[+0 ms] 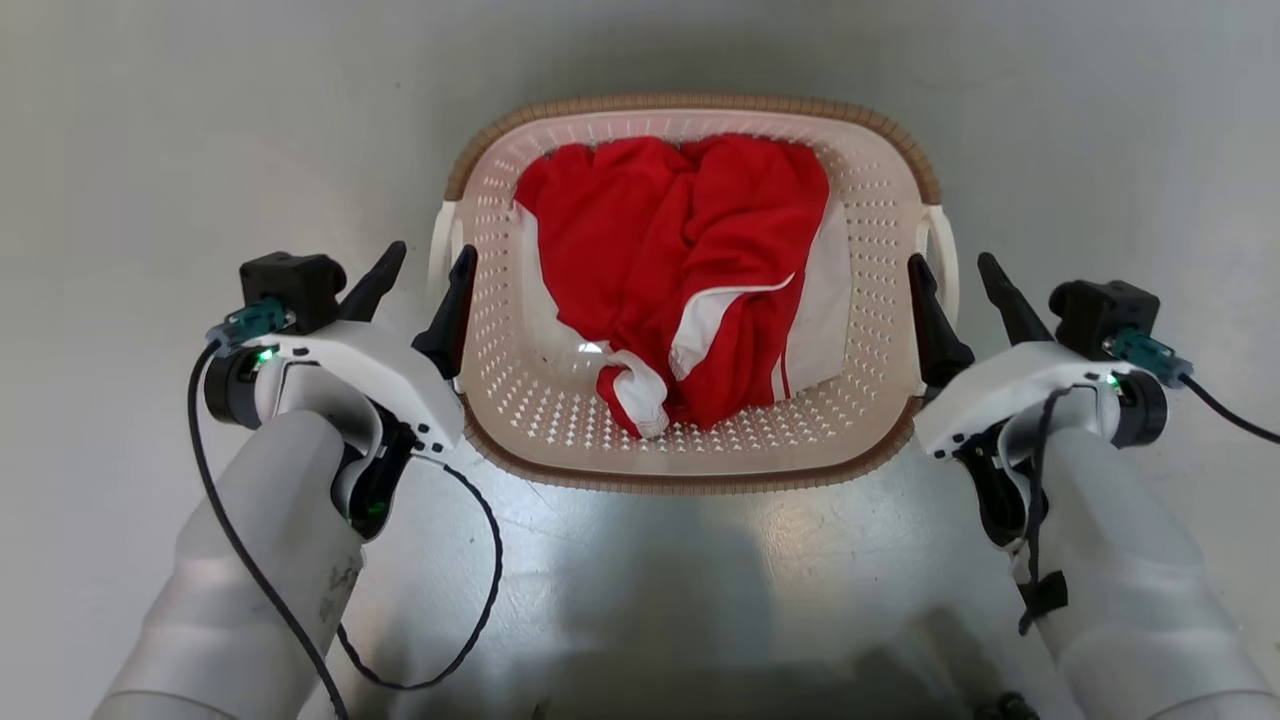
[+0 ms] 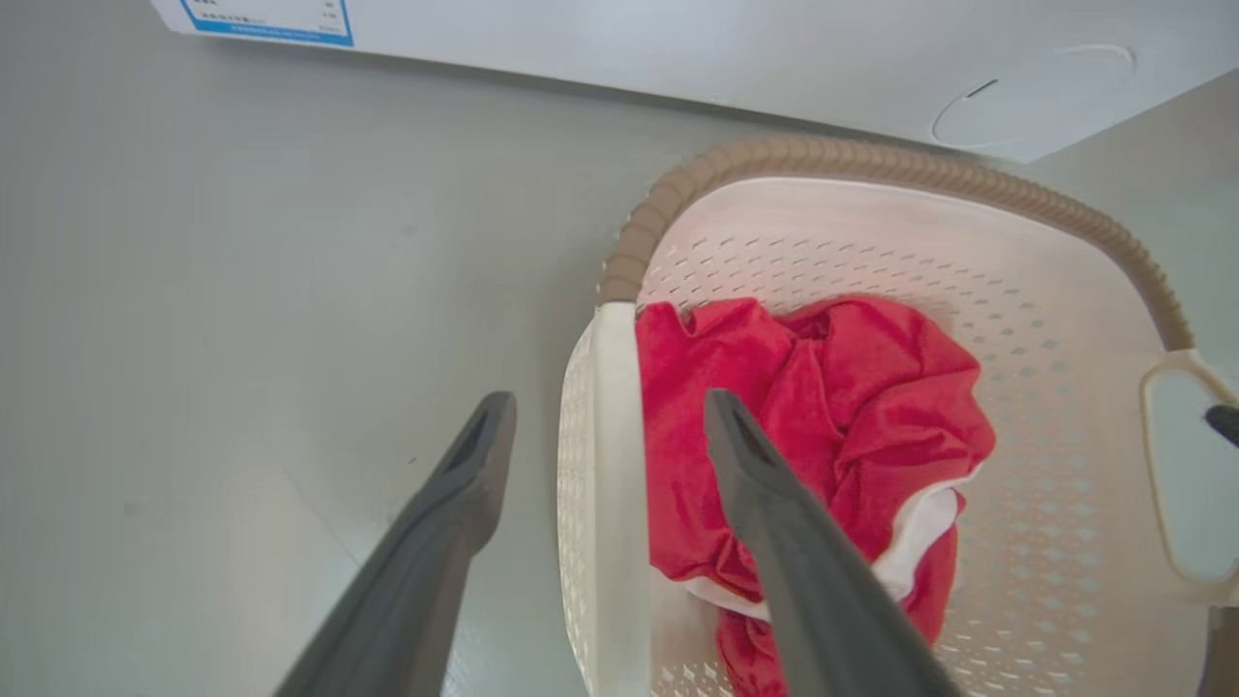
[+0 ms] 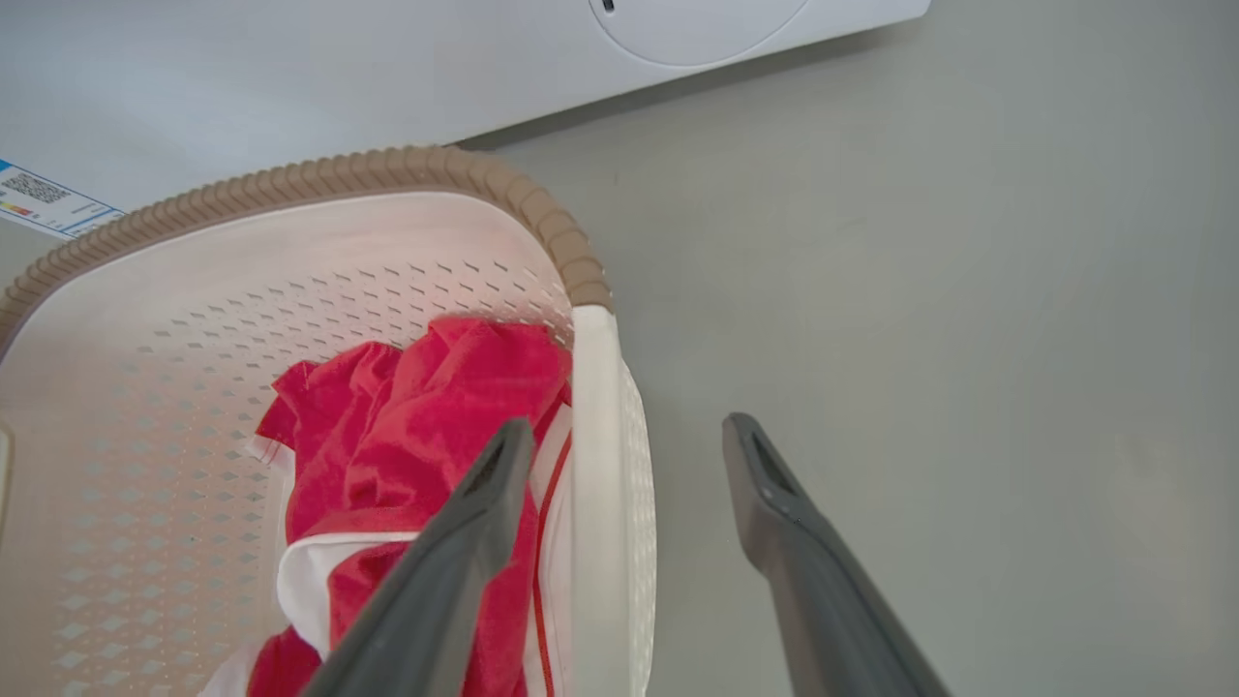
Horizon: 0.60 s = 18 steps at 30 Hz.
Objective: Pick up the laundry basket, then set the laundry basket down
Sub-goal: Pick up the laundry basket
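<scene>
Floor: smooth pale grey floor [image 1: 150, 120], white appliance panel [image 2: 678, 48] beyond the basket.
Basket: small cream perforated plastic laundry basket with brown woven-look rim [image 1: 690, 478], resting on floor, long axis running arm to arm.
Contents: crumpled red-and-white garment [image 1: 680, 250].
Left gripper [image 1: 433, 252]: wide open, empty, straddling basket's left wall.
Right gripper [image 1: 950, 260]: likewise at right wall.

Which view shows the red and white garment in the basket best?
The head view: the red and white cloth garment lies whole and uncovered in the cream perforated plastic basket. Both wrist views show part: a dark tool finger crosses it and the bottom edge cuts it.
</scene>
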{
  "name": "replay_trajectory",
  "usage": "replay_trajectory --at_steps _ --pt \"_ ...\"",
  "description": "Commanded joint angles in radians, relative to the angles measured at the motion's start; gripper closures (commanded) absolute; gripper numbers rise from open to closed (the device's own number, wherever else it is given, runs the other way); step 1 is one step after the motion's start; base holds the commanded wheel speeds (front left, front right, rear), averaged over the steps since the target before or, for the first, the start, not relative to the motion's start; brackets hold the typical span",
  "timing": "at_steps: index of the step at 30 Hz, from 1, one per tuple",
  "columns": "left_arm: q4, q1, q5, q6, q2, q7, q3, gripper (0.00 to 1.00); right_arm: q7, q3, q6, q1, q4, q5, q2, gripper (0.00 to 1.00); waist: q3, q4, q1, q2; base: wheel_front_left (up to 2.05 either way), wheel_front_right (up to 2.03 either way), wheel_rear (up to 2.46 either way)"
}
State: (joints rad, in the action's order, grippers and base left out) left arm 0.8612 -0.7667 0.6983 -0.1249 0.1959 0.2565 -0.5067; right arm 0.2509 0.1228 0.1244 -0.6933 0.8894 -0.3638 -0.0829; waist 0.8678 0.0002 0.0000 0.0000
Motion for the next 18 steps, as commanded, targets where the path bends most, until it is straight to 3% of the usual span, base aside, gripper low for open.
replay_trajectory --at_steps 1,10,11,12,13,14,15,16,17,18 --pt "0.005 -0.004 0.016 -0.006 0.032 0.005 0.006 0.0 0.011 0.027 0.006 0.018 0.001 -0.007 0.015 0.0 0.018 -0.002 0.0 0.0 0.0 0.0 0.0" --pt "0.077 -0.062 0.127 -0.006 0.034 0.005 -0.124 0.0 0.011 0.052 0.006 -0.027 0.053 -0.017 0.018 0.0 0.052 0.003 0.0 0.0 0.0 0.0 0.0" --pt "0.079 -0.065 0.137 -0.006 0.035 0.005 -0.134 0.0 0.011 0.053 0.006 -0.03 0.058 -0.019 0.018 0.04 0.053 0.004 0.0 0.0 0.0 0.0 0.0" --pt "0.081 -0.068 0.147 -0.006 0.036 0.005 -0.143 0.09 0.011 0.054 0.006 -0.032 0.062 -0.021 0.019 0.34 0.054 0.005 0.0 0.0 0.0 0.0 0.0" --pt "0.081 -0.07 0.156 -0.006 0.037 0.005 -0.152 0.4 0.011 0.055 0.006 -0.034 0.065 -0.023 0.019 0.57 0.055 0.006 0.0 0.0 0.0 0.0 0.0" --pt "0.082 -0.072 0.166 -0.006 0.039 0.005 -0.161 0.56 0.011 0.057 0.006 -0.036 0.068 -0.024 0.019 0.73 0.055 0.006 0.0 0.0 0.0 0.0 0.0" --pt "0.082 -0.074 0.175 -0.006 0.04 0.005 -0.171 0.64 0.011 0.059 0.006 -0.037 0.071 -0.026 0.019 1.0 0.055 0.006 0.0 0.0 0.0 0.0 0.0" --pt "0.082 -0.075 0.183 -0.006 0.041 0.005 -0.18 0.75 0.011 0.061 0.006 -0.038 0.075 -0.03 0.02 1.0 0.055 0.005 0.0 0.0 0.0 0.0 0.0" --pt "0.081 -0.077 0.192 -0.006 0.043 0.005 -0.189 1.0 0.011 0.063 0.006 -0.039 0.079 -0.033 0.02 1.0 0.054 0.005 0.0 0.0 0.0 0.0 0.0" --pt "0.079 -0.077 0.201 -0.006 0.045 0.005 -0.199 1.0 0.011 0.065 0.006 -0.041 0.083 -0.036 0.021 1.0 0.053 0.004 0.0 0.0 0.0 0.0 0.0"
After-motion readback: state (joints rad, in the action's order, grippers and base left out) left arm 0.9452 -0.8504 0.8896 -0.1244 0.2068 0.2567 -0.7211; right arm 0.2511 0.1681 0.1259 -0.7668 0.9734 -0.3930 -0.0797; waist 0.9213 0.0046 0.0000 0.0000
